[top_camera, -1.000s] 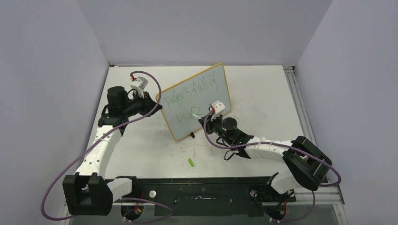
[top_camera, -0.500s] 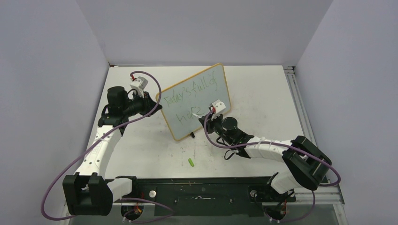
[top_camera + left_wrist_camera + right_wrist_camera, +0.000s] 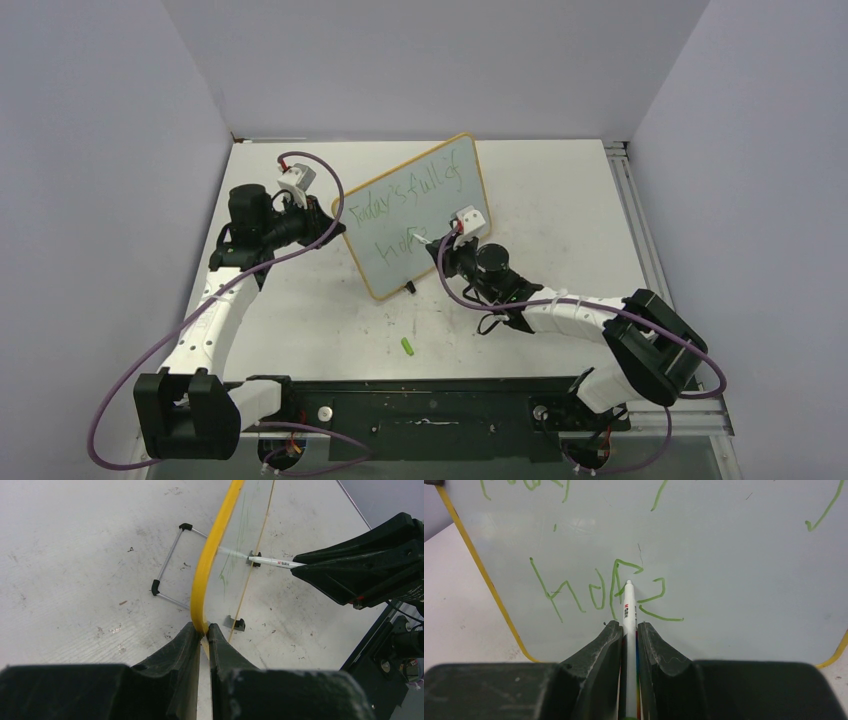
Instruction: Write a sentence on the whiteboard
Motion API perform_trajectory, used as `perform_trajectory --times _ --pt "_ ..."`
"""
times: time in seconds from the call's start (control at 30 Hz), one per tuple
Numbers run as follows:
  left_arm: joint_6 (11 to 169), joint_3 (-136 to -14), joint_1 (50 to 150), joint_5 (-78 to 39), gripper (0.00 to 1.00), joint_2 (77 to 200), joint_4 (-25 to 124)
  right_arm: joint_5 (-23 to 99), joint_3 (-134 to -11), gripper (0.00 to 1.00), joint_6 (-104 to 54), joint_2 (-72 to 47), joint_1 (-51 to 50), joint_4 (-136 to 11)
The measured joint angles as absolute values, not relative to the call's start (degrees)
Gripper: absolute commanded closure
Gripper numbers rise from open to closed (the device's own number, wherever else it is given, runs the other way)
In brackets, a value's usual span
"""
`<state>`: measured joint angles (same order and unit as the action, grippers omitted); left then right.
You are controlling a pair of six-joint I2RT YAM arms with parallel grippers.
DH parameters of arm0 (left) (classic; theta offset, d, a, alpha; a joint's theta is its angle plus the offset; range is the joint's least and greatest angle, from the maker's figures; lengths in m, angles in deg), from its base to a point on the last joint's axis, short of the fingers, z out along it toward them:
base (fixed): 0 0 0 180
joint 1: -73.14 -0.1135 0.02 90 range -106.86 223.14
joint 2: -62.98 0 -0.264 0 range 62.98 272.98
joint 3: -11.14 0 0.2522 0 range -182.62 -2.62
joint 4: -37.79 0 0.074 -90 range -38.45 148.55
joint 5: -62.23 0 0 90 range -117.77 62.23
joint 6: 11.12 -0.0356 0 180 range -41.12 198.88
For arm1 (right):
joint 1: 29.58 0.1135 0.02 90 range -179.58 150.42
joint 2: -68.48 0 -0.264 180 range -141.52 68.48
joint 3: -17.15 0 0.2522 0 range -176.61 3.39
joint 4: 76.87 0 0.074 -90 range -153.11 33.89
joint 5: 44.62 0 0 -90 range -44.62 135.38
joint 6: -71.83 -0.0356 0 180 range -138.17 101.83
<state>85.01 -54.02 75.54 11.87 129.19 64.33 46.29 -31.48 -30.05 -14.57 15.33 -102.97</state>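
1. The left claw [image 3: 202, 634] is clenched on the yellow frame [image 3: 212, 555] at the left edge of the whiteboard [image 3: 415, 215], which it steadies from the side.
2. The whiteboard stands tilted on the worktop [image 3: 560, 200], about mid-way between the two arms, with its face turned towards the right arm.
3. The sentence [image 3: 405, 195] runs in green over two lines. The upper line looks complete, and the lower word "hope" [image 3: 599, 592] has all its letters, though they are rough.
4. A small green piece [image 3: 408, 346], probably the marker's cap, lies on the worktop near the arm bases and well apart from the board.
5. The right claw [image 3: 627, 626] grasps a white marker [image 3: 628, 605] between its fingers, with the tip at the board between the "p" and the "e".
6. My judgement is that this is the finishing stroke. To do it well:
   - Press lightly, because a hard push would tip the board back on its stand.
   - Hold the left grip firm.
   - Draw short strokes.
   - Lift straight off the board so as not to smear the wet ink.
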Motion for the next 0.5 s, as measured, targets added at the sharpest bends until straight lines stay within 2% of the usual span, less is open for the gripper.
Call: perform_trajectory --times 0.5 --pt "85.03 -54.02 75.71 12.55 1.0 129.15 64.37 48.93 -31.75 0.95 -29.56 -11.86 14.3 -102.31"
